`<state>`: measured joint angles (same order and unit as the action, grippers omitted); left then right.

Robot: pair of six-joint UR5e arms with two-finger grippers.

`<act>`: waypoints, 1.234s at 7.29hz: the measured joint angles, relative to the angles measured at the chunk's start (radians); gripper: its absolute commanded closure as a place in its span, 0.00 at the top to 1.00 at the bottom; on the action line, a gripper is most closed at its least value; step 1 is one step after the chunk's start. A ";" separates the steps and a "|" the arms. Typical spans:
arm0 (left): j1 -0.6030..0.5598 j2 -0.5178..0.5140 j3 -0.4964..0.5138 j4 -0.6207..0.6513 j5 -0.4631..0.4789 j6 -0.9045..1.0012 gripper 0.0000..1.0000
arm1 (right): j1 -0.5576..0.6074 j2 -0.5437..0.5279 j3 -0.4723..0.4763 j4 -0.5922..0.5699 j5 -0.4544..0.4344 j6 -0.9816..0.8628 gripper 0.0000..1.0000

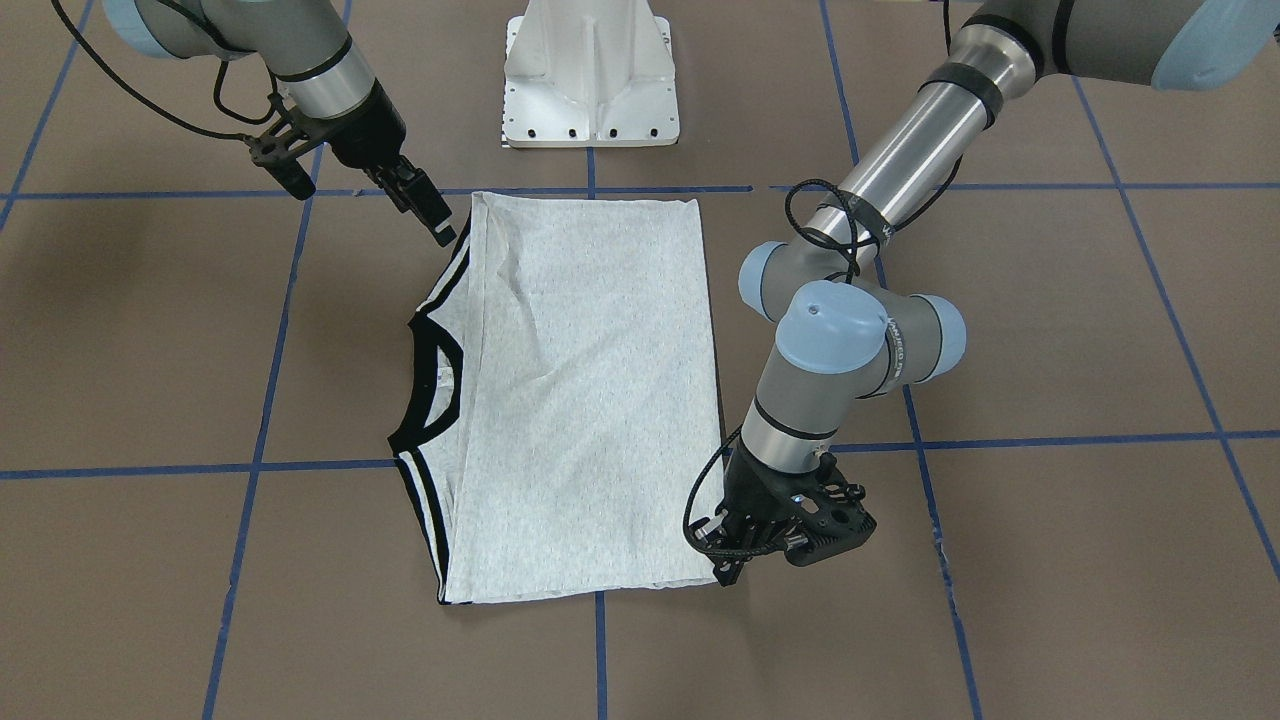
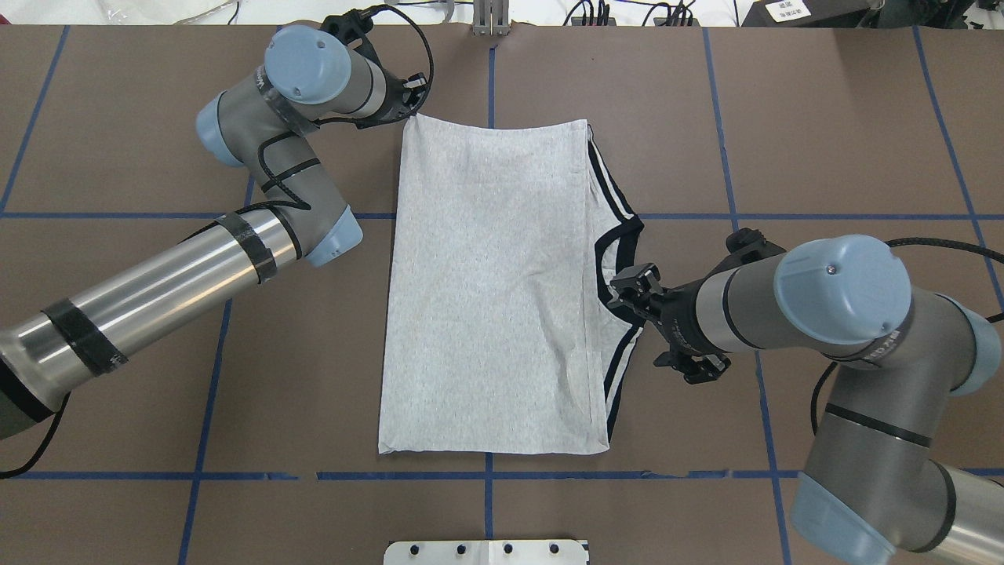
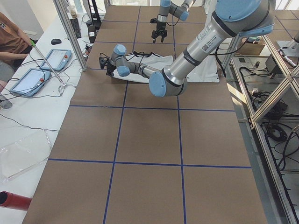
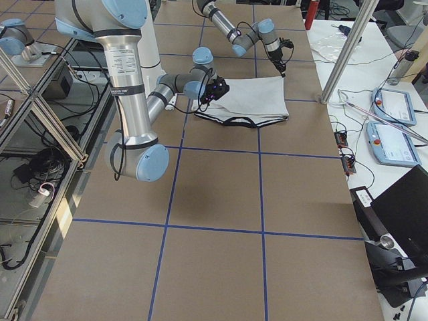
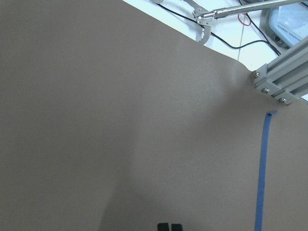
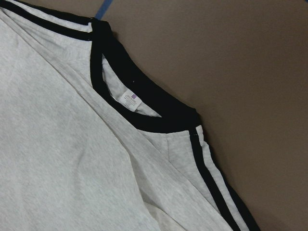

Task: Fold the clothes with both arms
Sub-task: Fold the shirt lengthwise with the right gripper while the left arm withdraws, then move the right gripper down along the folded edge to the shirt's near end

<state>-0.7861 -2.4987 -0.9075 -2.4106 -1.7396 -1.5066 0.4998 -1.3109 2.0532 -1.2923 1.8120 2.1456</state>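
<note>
Bench obs, reading across from the robot's left.

Left arm (image 2: 157,286): reaches out over the brown table (image 2: 118,118). The left gripper (image 5: 170,227) is low, at the far hem corner of the T-shirt (image 2: 486,298). Its fingertips are pressed together with the corner between them.

Centre: the shirt lies flat in the middle of the table between the two arms. It is folded into a long grey rectangle with plain fabric on top, and the hem end points to the robot's left. A few soft creases run along it. Blue tape lines (image 2: 706,216) grid the table around it.

Collar end, to the right: the black collar (image 6: 144,115) and the black-and-white shoulder stripes (image 6: 211,183) stick out past the folded edge. A small label (image 6: 131,98) shows inside the neck.

Right arm (image 2: 843,314): the right gripper (image 1: 438,228) hangs over the collar end and appears clear of the cloth. Its jaws stand wide apart, and nothing is seen in them.
</note>
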 measured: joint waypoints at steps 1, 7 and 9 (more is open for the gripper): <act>0.000 -0.011 0.032 -0.031 -0.001 0.016 0.40 | -0.001 0.038 -0.039 -0.004 -0.018 -0.016 1.00; -0.027 0.183 -0.318 0.046 -0.196 0.097 0.49 | -0.125 0.217 -0.097 -0.430 -0.035 -0.623 1.00; -0.028 0.212 -0.371 0.072 -0.208 0.090 0.49 | -0.143 0.270 -0.182 -0.455 -0.034 -0.743 1.00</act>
<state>-0.8142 -2.2871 -1.2789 -2.3384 -1.9475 -1.4165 0.3570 -1.0412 1.8715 -1.7472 1.7782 1.4031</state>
